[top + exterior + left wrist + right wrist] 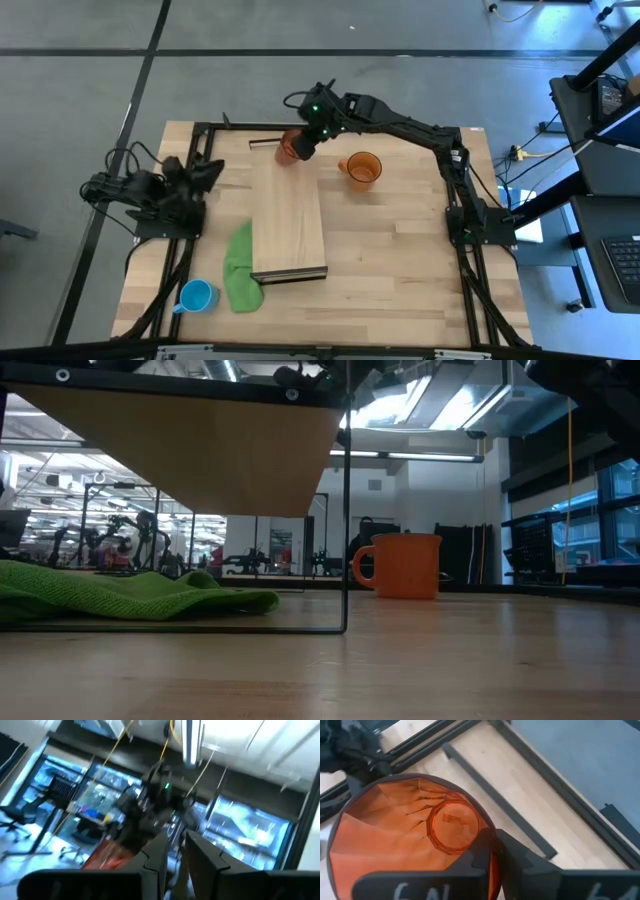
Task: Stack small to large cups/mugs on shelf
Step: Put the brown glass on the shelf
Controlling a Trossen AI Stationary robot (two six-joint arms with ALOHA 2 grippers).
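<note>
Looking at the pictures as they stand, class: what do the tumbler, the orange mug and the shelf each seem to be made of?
Tumbler: likely translucent faceted plastic; its base shows through the reddish wall, pinched by the right gripper.
Orange mug: probably plastic too, its glossy wall slightly see-through.
Shelf: pale wood, with visible grain and a matte look.

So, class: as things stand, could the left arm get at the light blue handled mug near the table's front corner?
Probably yes. The light blue handled mug stands on the left arm's side, nothing over it; only the green cloth lies beside it. The left gripper is moving nearby.
</note>
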